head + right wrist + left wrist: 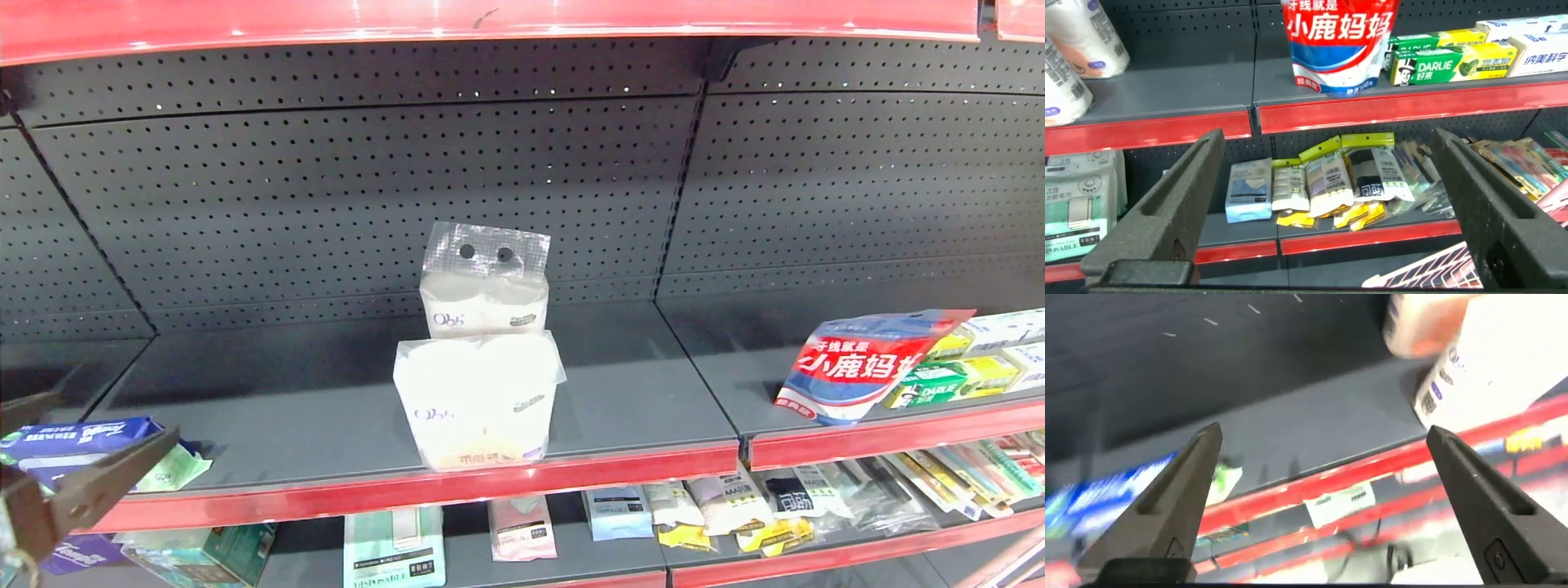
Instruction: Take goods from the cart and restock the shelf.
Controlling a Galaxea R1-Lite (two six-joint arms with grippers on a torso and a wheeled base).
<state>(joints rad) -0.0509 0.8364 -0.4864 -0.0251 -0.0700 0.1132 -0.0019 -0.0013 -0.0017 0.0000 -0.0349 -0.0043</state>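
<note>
Two white tissue packs stand one behind the other mid-shelf: the front pack [478,400] at the red shelf lip, the rear pack [483,286] with a clear handle flap behind it. My left gripper [65,457] is at the lower left, in front of the shelf edge, open and holding nothing. In the left wrist view the left gripper [1324,433] faces the shelf lip, with the front pack [1503,351] off to one side. My right gripper [1331,135] is open and holds nothing, in front of the lower shelf's small packets [1323,184].
A blue pack [73,441] lies at the shelf's left end. A red-and-blue pouch [865,359] and toothpaste boxes [955,376] fill the right bay. The lower shelf [571,563] holds several packets. Bare shelf lies either side of the tissue packs. A red-and-white wire edge [1429,273] shows below.
</note>
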